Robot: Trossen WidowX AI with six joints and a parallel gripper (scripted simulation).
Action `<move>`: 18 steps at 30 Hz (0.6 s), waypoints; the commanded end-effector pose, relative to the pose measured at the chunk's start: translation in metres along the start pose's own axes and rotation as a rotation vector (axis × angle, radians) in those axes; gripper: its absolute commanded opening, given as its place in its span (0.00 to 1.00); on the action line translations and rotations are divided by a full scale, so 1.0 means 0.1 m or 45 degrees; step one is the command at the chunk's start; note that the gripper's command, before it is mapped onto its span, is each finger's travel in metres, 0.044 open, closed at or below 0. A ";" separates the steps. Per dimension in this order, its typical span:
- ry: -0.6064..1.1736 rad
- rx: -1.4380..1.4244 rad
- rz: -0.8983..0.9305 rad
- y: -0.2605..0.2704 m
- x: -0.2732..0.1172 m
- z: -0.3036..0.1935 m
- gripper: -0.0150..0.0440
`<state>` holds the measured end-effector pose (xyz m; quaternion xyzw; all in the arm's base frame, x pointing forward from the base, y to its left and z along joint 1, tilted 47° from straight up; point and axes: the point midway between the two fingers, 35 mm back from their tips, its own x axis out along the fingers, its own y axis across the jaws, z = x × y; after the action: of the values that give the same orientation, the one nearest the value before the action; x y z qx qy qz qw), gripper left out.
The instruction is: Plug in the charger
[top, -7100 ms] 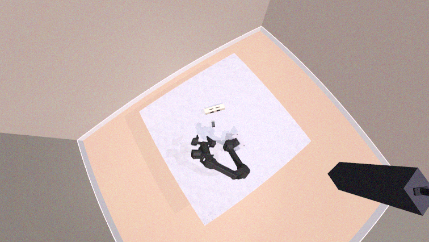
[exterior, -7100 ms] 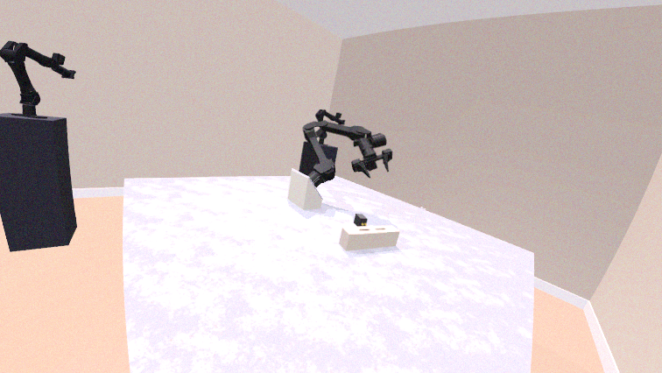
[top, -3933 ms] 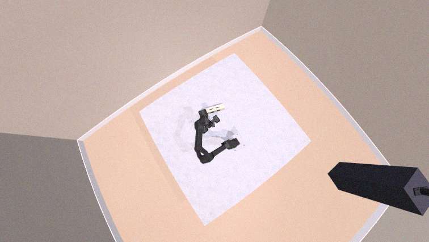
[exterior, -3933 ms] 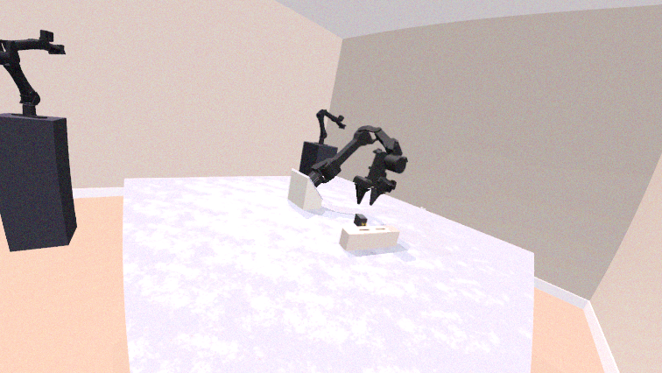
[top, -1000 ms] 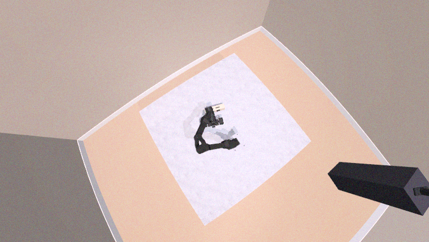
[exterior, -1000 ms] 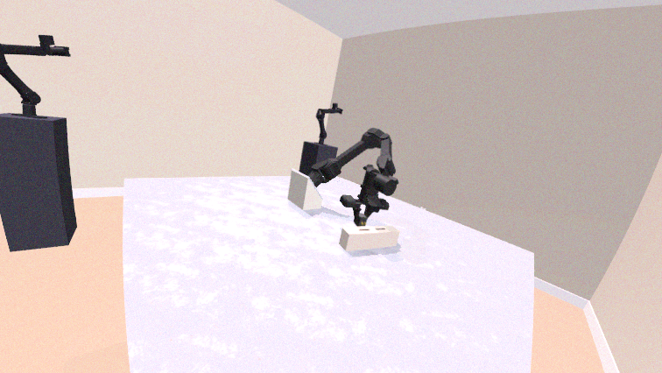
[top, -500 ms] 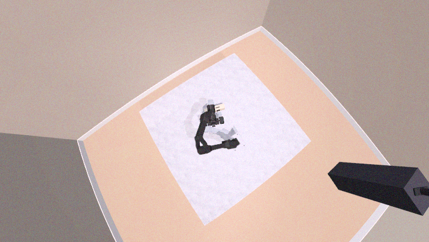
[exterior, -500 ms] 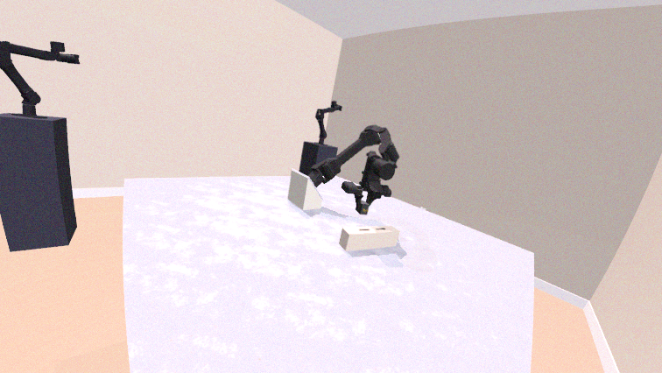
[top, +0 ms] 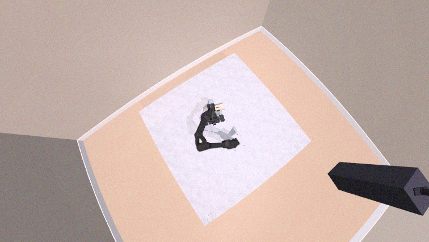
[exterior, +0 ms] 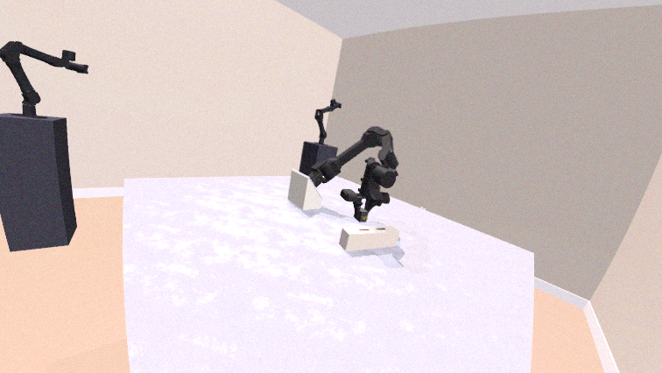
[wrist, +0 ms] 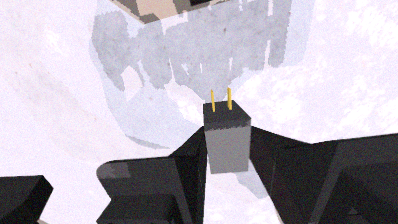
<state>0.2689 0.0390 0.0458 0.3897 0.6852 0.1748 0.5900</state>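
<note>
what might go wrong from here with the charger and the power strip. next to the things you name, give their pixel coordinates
The black and grey box-shaped charger (wrist: pixel 228 145) is pinched between the jaws of the black gripper (exterior: pixel 362 214) (wrist: pixel 221 128); pushing might twist it there.

Its two thin gold prongs (wrist: pixel 229 99) are outside the cream block-shaped power strip (exterior: pixel 370 240) (top: pixel 220 107); a slanted approach could jam them at the shutter.

The strip shows no visible clamp, so it may slide.
</note>
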 end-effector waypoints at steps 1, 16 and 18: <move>0.002 -0.031 -0.001 -0.04 0.09 0.04 0.25; 0.001 -0.049 -0.002 -0.04 0.12 0.20 0.25; 0.001 -0.051 -0.002 -0.03 0.12 0.22 0.25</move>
<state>0.2824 0.0416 0.0291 0.3790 0.6862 0.1839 0.5929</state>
